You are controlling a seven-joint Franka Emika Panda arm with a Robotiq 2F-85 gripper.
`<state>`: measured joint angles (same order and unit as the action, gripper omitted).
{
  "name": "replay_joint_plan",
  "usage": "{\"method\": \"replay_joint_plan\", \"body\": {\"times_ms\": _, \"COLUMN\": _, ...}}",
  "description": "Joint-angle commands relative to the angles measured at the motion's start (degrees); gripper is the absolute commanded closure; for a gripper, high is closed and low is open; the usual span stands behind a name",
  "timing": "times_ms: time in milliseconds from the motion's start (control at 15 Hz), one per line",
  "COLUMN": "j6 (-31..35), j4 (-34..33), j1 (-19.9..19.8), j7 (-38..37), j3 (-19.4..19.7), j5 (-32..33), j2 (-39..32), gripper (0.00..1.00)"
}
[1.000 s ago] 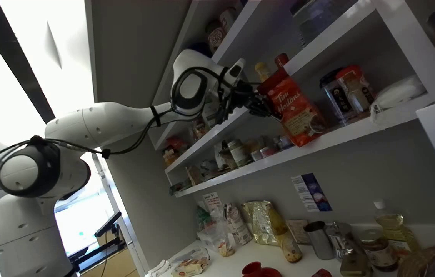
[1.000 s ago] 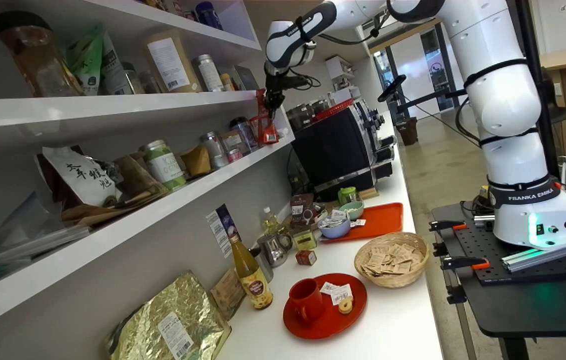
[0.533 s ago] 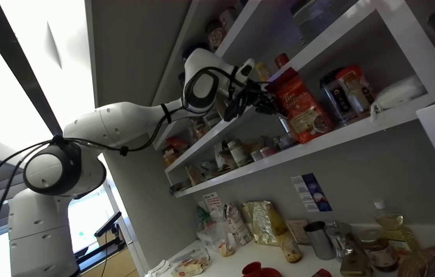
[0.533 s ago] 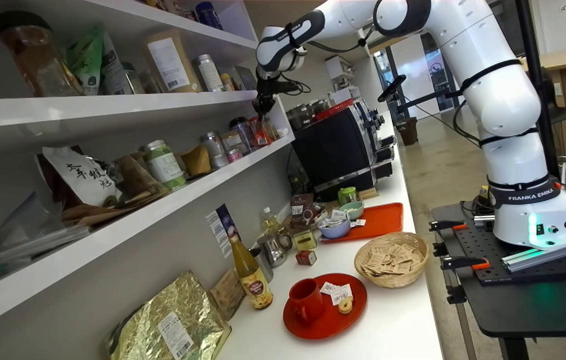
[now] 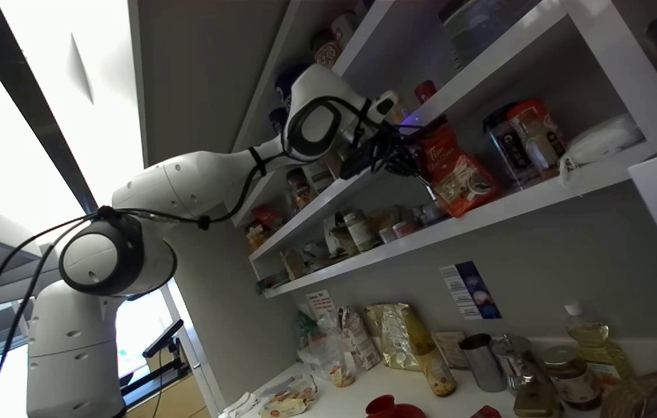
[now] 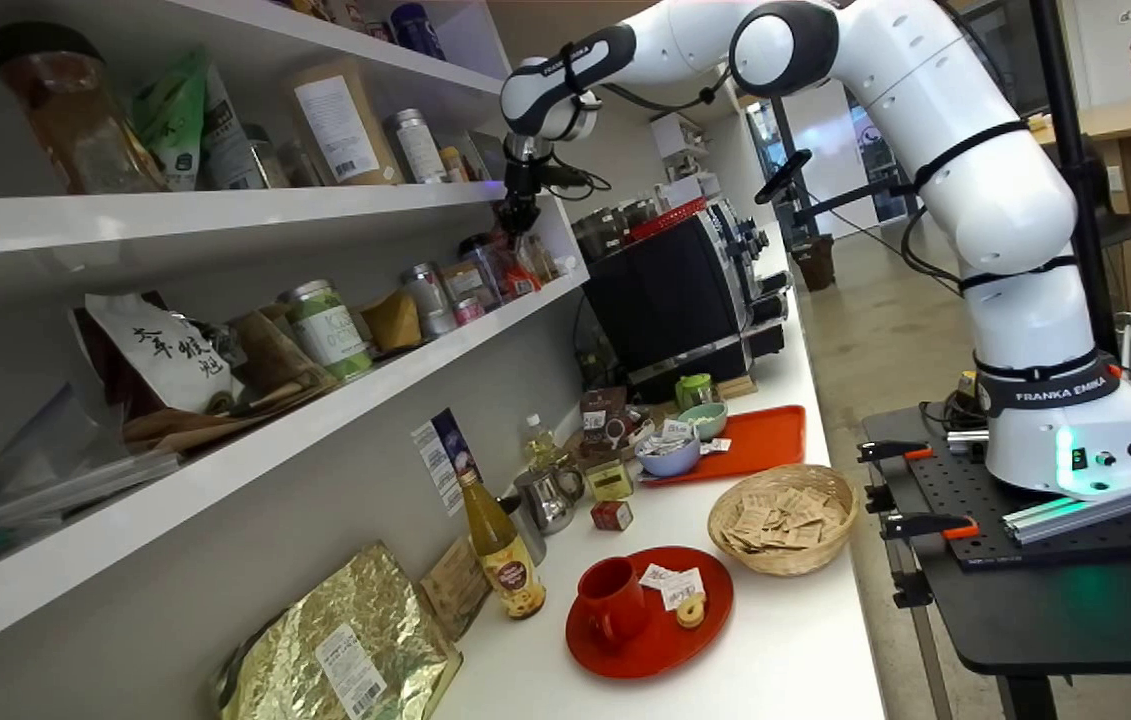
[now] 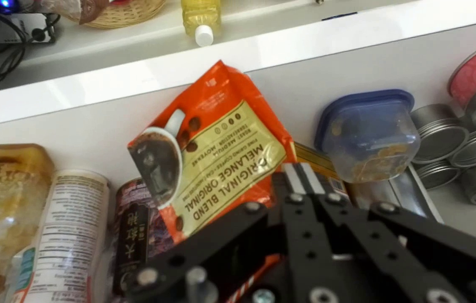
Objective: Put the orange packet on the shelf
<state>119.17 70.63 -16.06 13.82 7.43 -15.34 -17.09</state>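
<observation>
The orange packet (image 5: 460, 177) is a glossy red-orange bag, tilted between two boards of the shelving. In the wrist view the packet (image 7: 221, 151) has its bottom corner over the front edge of the shelf (image 7: 94, 88). The shelf also shows in both exterior views (image 5: 363, 259) (image 6: 225, 478). In an exterior view the packet (image 6: 523, 280) is partly hidden behind jars and the gripper (image 6: 516, 228). My gripper (image 7: 304, 179) has its fingertips together at the packet's upper side; the gripper (image 5: 424, 177) is shut on it. The pinched part is hidden. I cannot tell whether the shelf bears the packet.
On the shelf beside the packet stand a blue-lidded tub (image 7: 368, 134), several metal tins (image 7: 440, 132), a dark tea jar (image 7: 136, 227) and a white labelled can (image 7: 73, 235). A higher board (image 5: 479, 75) is close above the gripper. A white upright (image 5: 624, 69) stands to the right.
My gripper and the packet have moved farther in over the shelf, to the right in an exterior view. The packet has tilted more and its top has crumpled.
</observation>
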Motion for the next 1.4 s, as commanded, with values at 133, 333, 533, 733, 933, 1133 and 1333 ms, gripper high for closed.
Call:
{"method": "replay_joint_plan", "body": {"times_ms": 133, "j6": -11.23, "j4": -9.7, "j1": -3.32, "j7": 5.35, "j3": -1.95, "j5": -3.54, "j2": -6.51, "gripper": 0.98}}
{"method": "replay_joint_plan", "body": {"times_ms": 333, "j6": -13.78, "j4": -11.77, "j1": -3.88, "j7": 6.16, "j3": -1.61, "j5": -4.16, "j2": -7.4, "gripper": 0.98}}
{"method": "replay_joint_plan", "body": {"times_ms": 533, "j6": -14.37, "j4": -13.37, "j1": -3.84, "j7": 4.11, "j3": -0.57, "j5": -1.92, "j2": -7.91, "gripper": 0.99}}
{"method": "replay_joint_plan", "body": {"times_ms": 733, "j6": -14.48, "j4": -14.53, "j1": -4.17, "j7": 3.85, "j3": 0.21, "j5": -0.92, "j2": -8.04, "gripper": 0.99}}
{"method": "replay_joint_plan", "body": {"times_ms": 933, "j6": -15.04, "j4": -14.98, "j1": -4.73, "j7": 3.95, "j3": 0.77, "j5": -0.85, "j2": -8.05, "gripper": 0.99}}
{"method": "replay_joint_plan", "body": {"times_ms": 1133, "j6": -15.37, "j4": -16.33, "j1": -5.2, "j7": 3.38, "j3": 1.35, "j5": -0.62, "j2": -8.88, "gripper": 0.99}}
{"method": "replay_joint_plan", "body": {"times_ms": 1333, "j6": -15.03, "j4": -18.47, "j1": -5.39, "j7": 2.45, "j3": 2.03, "j5": -0.49, "j2": -10.72, "gripper": 0.99}}
